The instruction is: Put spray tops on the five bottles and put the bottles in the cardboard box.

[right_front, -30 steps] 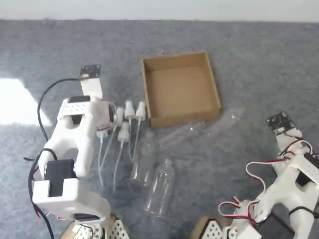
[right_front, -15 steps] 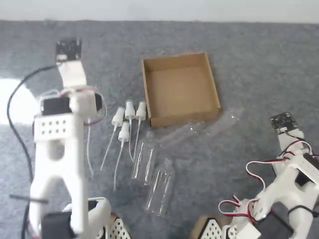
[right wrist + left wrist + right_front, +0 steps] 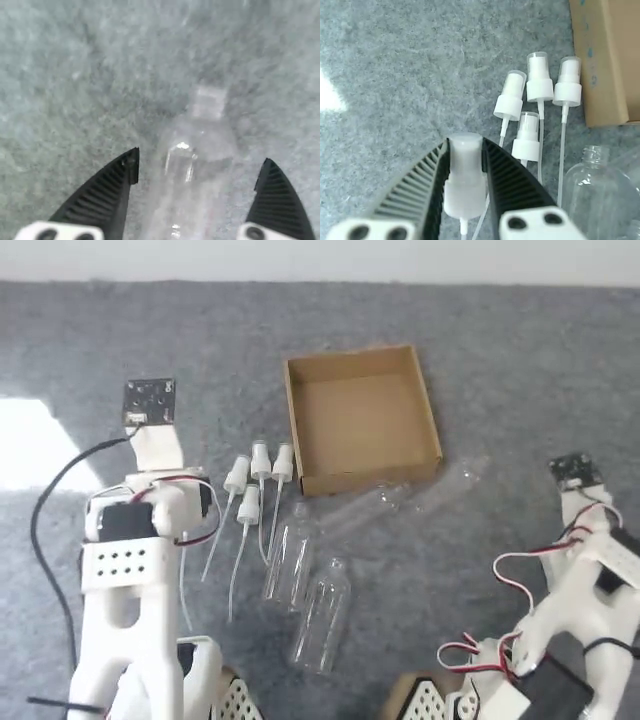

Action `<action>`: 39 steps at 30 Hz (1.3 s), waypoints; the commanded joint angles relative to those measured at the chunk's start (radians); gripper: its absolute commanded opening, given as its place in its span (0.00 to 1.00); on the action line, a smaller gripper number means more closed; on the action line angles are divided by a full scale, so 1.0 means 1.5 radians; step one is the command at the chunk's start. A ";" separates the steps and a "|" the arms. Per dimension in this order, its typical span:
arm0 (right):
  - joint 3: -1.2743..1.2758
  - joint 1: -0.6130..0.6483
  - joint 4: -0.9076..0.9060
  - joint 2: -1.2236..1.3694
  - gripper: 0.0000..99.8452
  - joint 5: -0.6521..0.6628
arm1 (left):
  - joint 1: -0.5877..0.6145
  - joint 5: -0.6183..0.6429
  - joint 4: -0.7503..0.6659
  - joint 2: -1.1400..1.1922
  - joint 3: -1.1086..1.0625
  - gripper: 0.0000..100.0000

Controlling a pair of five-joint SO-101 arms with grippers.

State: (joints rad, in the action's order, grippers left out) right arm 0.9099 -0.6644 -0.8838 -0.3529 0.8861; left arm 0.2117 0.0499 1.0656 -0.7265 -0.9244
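My left gripper (image 3: pixel 465 145) is shut on a white spray top (image 3: pixel 465 172), held above the grey carpet; its thin tube (image 3: pixel 183 585) hangs beside the left arm (image 3: pixel 130 560). Several more spray tops (image 3: pixel 539 84) (image 3: pixel 261 462) lie just beyond it, beside the cardboard box (image 3: pixel 360 420) (image 3: pixel 607 60). Several clear bottles lie on the carpet, two near the front (image 3: pixel 290 560) (image 3: pixel 322 615) and two by the box's front wall (image 3: pixel 365 508) (image 3: pixel 450 483). My right gripper (image 3: pixel 200 157) is open above a clear lying bottle (image 3: pixel 200 145), whose neck points away.
The box stands open and empty at the middle back. The right arm (image 3: pixel 590 580) with its looped red and white wires sits at the front right. Grey carpet (image 3: pixel 520 360) covers the whole floor, bare at the back corners.
The left arm rose from the spray tops with one top in its gripper. The right arm shifted slightly.
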 commanded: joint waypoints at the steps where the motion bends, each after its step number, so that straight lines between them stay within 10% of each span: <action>1: -0.113 0.018 -0.069 -0.010 0.32 -0.009 | 0.002 -0.007 -0.026 -0.029 -0.008 0.01; 39: -0.222 0.002 -0.107 0.109 0.01 0.020 | 0.002 -0.007 -0.024 -0.033 0.008 0.01</action>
State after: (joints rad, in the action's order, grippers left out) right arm 0.6767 -0.6935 -1.0050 -0.1212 0.9260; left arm 0.2102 0.0468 1.0518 -0.7373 -0.9429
